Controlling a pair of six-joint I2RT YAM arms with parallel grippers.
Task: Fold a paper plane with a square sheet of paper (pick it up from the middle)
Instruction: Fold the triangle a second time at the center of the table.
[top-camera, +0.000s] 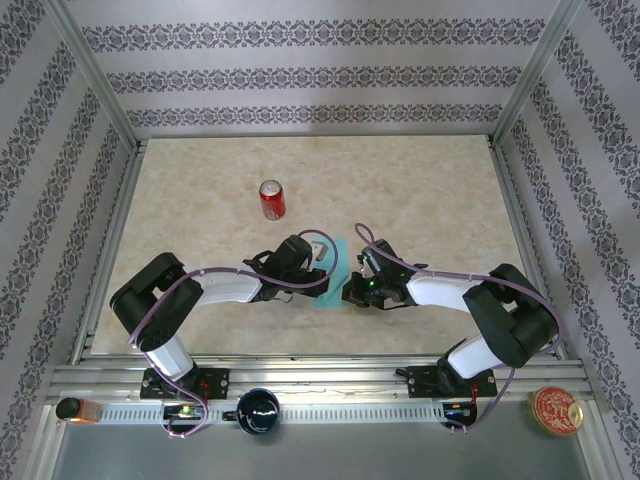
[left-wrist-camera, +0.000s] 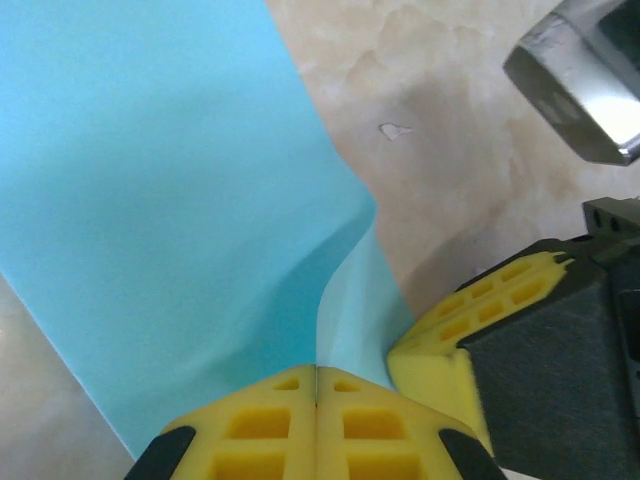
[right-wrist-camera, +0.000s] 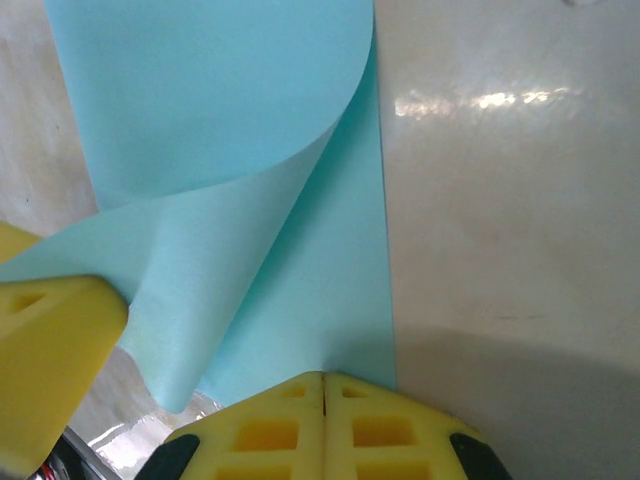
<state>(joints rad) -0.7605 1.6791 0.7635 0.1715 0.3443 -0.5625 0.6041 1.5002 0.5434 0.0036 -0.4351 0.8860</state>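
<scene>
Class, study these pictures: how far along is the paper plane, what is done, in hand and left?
Done: the blue sheet is gripped and curls over itself. In hand: left fingers and right fingers are both shut on it. Left: no sharp crease, nose or wings show, so nearly all folding remains.

No text can be read anywhere. The print on the red can (top-camera: 271, 199) is too small, and the round red tin (top-camera: 556, 410) is blurred.
</scene>
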